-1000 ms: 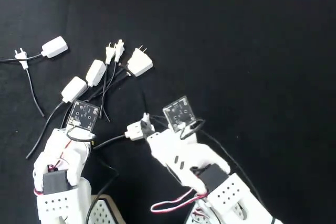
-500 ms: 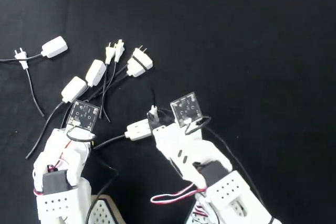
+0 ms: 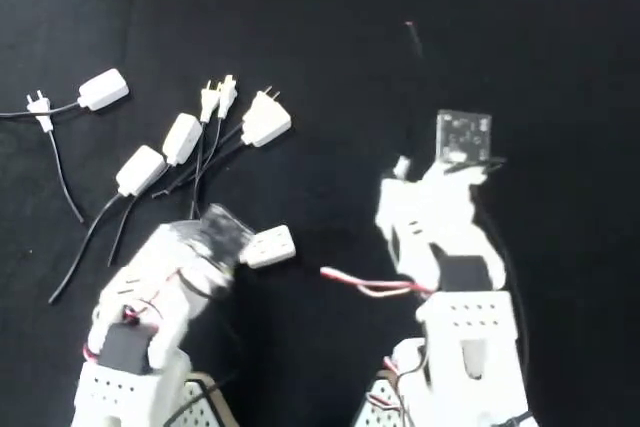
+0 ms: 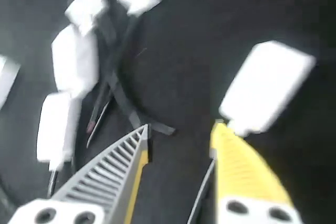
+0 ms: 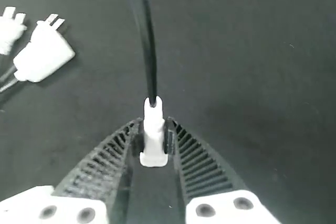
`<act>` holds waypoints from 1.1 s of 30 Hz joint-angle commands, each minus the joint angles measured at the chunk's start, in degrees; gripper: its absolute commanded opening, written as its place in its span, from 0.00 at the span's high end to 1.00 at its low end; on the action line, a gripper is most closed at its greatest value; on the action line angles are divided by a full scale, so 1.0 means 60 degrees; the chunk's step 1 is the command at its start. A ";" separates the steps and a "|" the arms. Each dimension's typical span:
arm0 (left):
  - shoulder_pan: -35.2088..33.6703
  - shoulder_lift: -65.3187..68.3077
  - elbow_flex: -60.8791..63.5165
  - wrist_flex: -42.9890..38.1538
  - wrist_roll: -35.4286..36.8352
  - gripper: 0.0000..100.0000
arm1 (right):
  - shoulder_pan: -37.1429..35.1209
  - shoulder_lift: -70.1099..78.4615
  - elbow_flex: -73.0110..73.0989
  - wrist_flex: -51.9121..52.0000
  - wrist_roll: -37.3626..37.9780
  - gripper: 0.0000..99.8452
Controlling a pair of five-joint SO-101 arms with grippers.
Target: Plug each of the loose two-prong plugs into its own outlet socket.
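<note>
Now the fetching step — right jaws clamp a two-prong plug [image 5: 154, 129].
Left jaws gape beside the outlet socket [image 4: 268, 85]; next, probably, align prongs with slots.

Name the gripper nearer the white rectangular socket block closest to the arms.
Left. The left gripper is beside the socket block; the right gripper, gripping a white plug, is farther off.

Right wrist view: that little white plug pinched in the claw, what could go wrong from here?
The right gripper pinches the plug by its slim body, and its black cord trails away across the table; a tug could perhaps twist it askew. The left gripper is open beside the socket block, not holding it, so the block might slide when pushed.
</note>
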 commanded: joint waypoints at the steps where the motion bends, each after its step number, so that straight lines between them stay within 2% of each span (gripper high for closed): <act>1: 0.1018 0.0293 -0.0711 -0.0249 -0.0366 0.74 | 0.0527 0.0476 -0.0886 0.0147 -0.0088 0.99; 6: 0.1458 0.2711 -0.1531 -0.1289 -0.0396 0.75 | 0.0659 0.1136 -0.1209 0.0147 -0.0044 0.99; 9: 0.1619 0.5260 -0.2791 -0.1919 -0.0410 0.75 | 0.0645 0.1194 -0.1194 0.0088 -0.0044 0.99; 13: 0.2469 0.8938 -0.4432 -0.2066 -0.0718 0.77 | 0.0586 0.1194 -0.1121 0.0044 -0.0073 0.99; 18: 0.1927 1.2103 -0.5560 -0.3443 -0.1158 0.78 | 0.0645 0.1194 -0.0769 -0.0835 -0.0059 0.99; 23: 0.1883 1.3524 -0.6073 -0.3956 -0.1978 0.78 | 0.0645 0.1238 -0.0769 -0.0879 -0.0044 0.99; 33: 0.1678 1.4315 -0.6059 -0.4542 -0.2842 0.78 | 0.0586 0.1194 -0.0740 -0.0542 -0.0029 0.99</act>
